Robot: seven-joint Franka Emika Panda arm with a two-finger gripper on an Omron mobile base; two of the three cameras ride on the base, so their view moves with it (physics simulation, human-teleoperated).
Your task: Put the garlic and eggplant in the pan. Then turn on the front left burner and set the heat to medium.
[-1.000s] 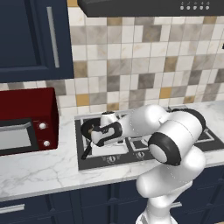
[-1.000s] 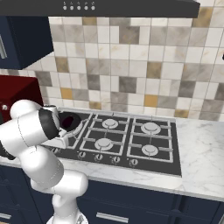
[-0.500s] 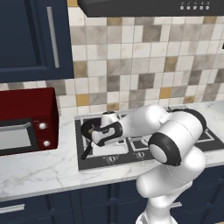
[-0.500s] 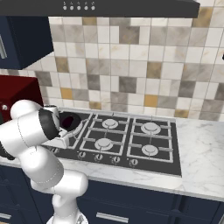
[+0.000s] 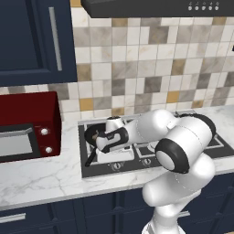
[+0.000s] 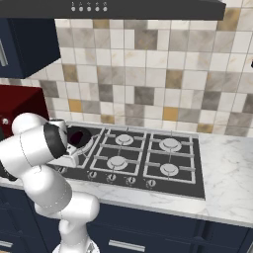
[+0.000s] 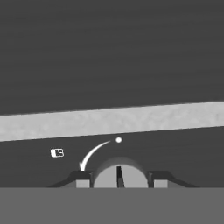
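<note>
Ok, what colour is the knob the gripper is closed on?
Light grey knob with a dark pointer line, clearest in the hand view.

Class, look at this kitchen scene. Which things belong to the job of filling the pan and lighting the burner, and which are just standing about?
Belongs to the job:
- pan
- stove knob, gripped by the pincer
- stove

Just standing about:
- red microwave
- range hood
- blue cabinet
</note>
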